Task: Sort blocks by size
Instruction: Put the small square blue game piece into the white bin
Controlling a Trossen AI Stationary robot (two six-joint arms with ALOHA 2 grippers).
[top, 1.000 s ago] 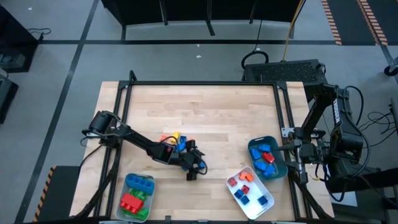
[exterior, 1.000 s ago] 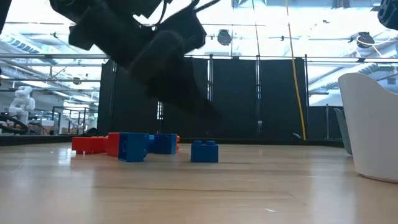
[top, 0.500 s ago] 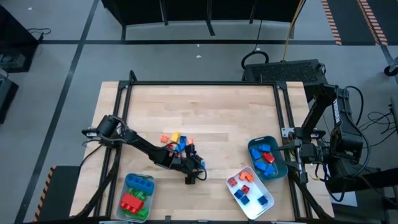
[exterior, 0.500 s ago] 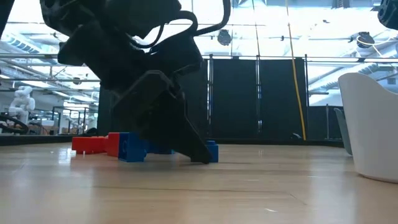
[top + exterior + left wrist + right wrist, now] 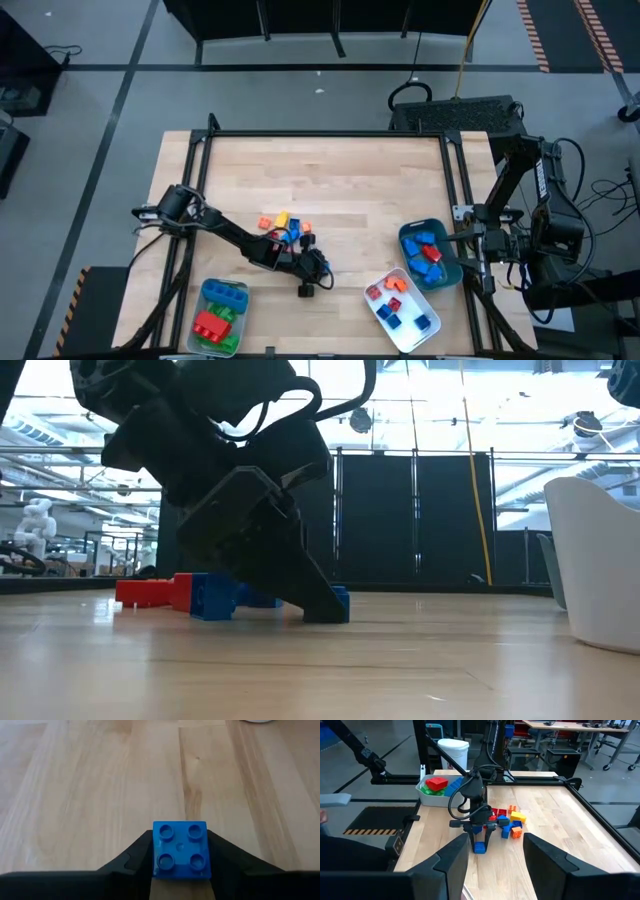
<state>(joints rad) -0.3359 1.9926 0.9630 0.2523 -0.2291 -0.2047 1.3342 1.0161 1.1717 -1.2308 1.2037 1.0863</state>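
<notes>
A small blue four-stud block (image 5: 180,850) sits on the wooden table near its front middle, with my left gripper (image 5: 316,278) shut on it; the low view shows it (image 5: 340,603) behind the dark fingers. Behind it lies a loose pile of blue, red, orange and yellow blocks (image 5: 283,228). My right gripper (image 5: 492,860) hangs open and high at the table's right edge, by the teal tray (image 5: 446,268), with nothing between its fingers. My left gripper pinches the blue block between its two fingers, one finger (image 5: 131,862) on each of two opposite side walls (image 5: 154,857). The fingers slant down from the table's left side. The block stands studs up with its underside on the table.
A pale tray (image 5: 203,300) at the front left holds big green, red and blue blocks. A white tray (image 5: 372,312) and the teal tray at the front right hold smaller blocks. A black frame (image 5: 320,134) rims the table. Bare wood lies across the table's far half.
My left gripper has sunk to the table around the lone blue block, and its fingers have drawn in on the block's sides. The block has stayed where it was.
</notes>
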